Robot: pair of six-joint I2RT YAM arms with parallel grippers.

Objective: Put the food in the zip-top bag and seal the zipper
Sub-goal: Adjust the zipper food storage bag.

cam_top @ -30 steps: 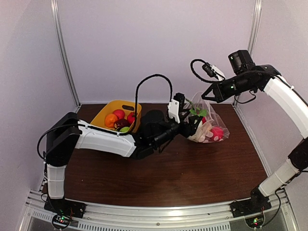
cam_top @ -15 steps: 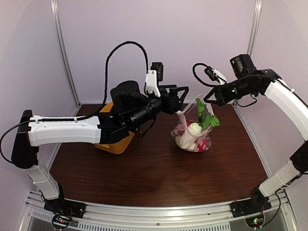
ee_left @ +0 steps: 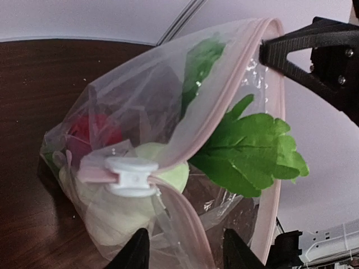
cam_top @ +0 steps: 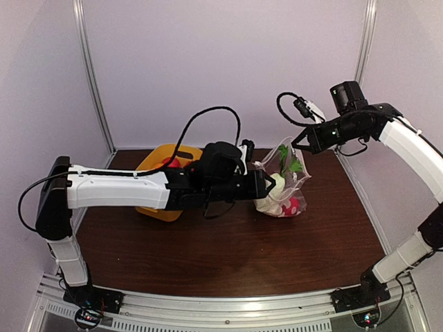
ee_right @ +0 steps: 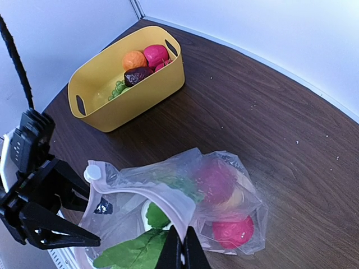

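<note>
The clear zip-top bag (cam_top: pixel 294 181) stands on the table, its mouth held up and open. Inside are a white radish (cam_top: pixel 276 185) with green leaves (ee_left: pixel 247 147), a red piece (ee_left: pixel 92 133) and pink pieces (ee_right: pixel 233 231). The zipper strip (ee_left: pixel 224 106) has a white slider (ee_left: pixel 132 175) at one end. My right gripper (cam_top: pixel 296 143) is shut on the bag's rim (ee_right: pixel 180 249). My left gripper (cam_top: pixel 266 185) is open at the mouth, its fingertips (ee_left: pixel 137 252) either side of the near rim strip, just below the slider. More food (ee_right: pixel 134 59) lies in the yellow tub.
The yellow tub (ee_right: pixel 151 92) stands at the back left, partly hidden under my left arm in the top view (cam_top: pixel 156 209). It holds orange, pink, dark purple and green pieces. The white booth walls close the back and sides.
My left arm has come down from its raised pose and its open gripper now sits at the bag's mouth by the slider. The right gripper keeps its hold on the rim.
</note>
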